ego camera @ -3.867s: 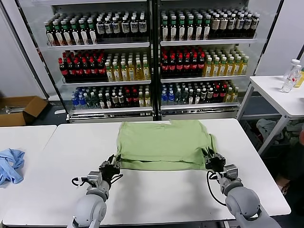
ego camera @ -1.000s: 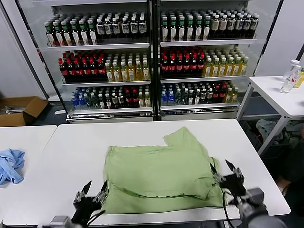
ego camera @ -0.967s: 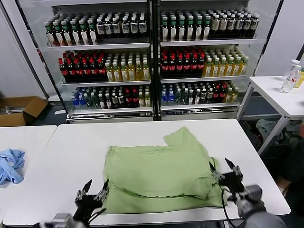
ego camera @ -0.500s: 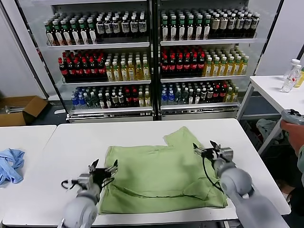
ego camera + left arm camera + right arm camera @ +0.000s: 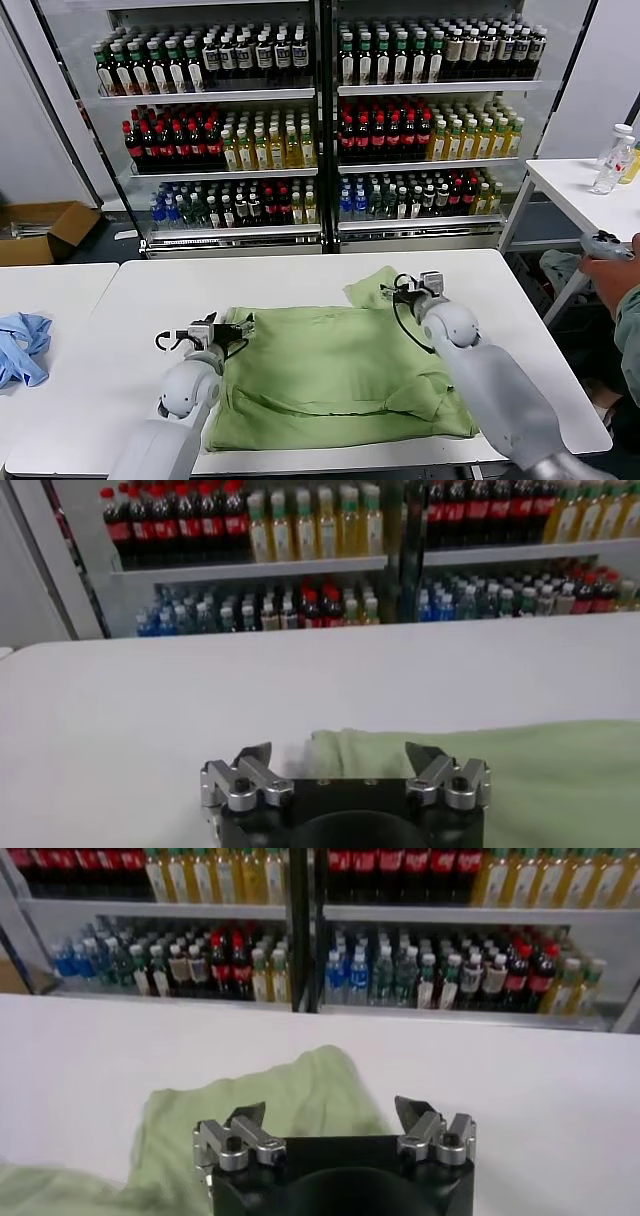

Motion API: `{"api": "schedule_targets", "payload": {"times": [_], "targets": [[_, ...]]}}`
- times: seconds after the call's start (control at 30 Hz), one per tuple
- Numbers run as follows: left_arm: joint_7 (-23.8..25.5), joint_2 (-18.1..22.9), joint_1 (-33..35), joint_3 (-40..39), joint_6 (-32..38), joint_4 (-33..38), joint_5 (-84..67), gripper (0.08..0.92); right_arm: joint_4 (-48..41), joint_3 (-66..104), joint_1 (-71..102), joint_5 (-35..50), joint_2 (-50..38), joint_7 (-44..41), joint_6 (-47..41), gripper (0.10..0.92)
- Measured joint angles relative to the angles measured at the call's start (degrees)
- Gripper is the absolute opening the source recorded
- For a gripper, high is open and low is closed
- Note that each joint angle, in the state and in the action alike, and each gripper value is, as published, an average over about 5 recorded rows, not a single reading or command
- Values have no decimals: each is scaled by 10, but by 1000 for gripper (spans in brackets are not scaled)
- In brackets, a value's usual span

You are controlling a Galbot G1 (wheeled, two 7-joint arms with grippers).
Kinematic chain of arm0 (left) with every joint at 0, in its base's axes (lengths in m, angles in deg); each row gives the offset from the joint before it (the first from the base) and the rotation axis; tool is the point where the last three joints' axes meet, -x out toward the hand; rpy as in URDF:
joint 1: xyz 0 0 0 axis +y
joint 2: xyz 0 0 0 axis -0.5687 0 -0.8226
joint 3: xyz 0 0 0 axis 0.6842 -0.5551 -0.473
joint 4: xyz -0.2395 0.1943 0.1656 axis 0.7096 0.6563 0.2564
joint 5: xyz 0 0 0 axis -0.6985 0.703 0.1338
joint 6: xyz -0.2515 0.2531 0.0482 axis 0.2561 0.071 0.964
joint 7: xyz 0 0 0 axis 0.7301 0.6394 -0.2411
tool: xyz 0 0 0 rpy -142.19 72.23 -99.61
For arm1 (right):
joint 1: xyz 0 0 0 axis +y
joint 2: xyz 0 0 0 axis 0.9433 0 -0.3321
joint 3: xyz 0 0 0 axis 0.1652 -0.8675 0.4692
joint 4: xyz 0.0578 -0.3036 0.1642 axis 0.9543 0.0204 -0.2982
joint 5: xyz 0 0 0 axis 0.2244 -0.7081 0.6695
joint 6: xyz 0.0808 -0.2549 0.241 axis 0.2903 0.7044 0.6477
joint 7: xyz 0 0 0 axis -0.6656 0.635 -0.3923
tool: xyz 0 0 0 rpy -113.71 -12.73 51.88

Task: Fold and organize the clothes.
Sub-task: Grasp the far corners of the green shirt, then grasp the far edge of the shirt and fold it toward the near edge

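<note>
Lying across the middle of the white table [image 5: 130, 300], the green polo shirt [image 5: 330, 375] is partly folded, w/ one sleeve or flap [image 5: 372, 288] sticking out at the shirt's far edge, twd the drink fridge [image 5: 320, 120]. Left gripper [image 5: 222, 326] sits at the shirt's far-left corner, fingers spread apart, nothing pinched btwn them (left wrist view shows the cloth edge [image 5: 470, 765] just beyond the open fingers [image 5: 255, 762]). Right gripper [image 5: 410, 291] hovers at the shirt's far-right part, right by that protruding flap; its fingers [image 5: 415, 1113] are also spread, w/ green fabric [image 5: 290, 1098] lying under and ahead of them, not gripped. Shirt's near edge runs close to the table's front edge. Well away from the shirt, on the next table to the left, a light blue cloth [image 5: 22, 345] lies bunched. A cardboard box [image 5: 45, 230] sits on the floor left of the fridge.
</note>
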Motion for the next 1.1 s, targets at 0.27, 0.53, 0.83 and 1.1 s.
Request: {"api": "schedule_targets", "payload": {"times": [0.27, 0.53, 0.83, 1.1], "targets": [[6, -9, -21, -7, -6, -31, -20, 567, -64, -17, -30, -2, 19, -16, 1, 636], [17, -17, -23, -7, -9, -38, -43, 333, -81, -25, -36, 0, 18, -29, 1, 403], [29, -19, -14, 4, -4, -27, -74, 102, -52, -23, -21, 5, 3, -28, 20, 146], [39, -19, 7, 22, 8, 14, -98, 89, 22, 3, 13, 22, -25, -19, 31, 107]]}}
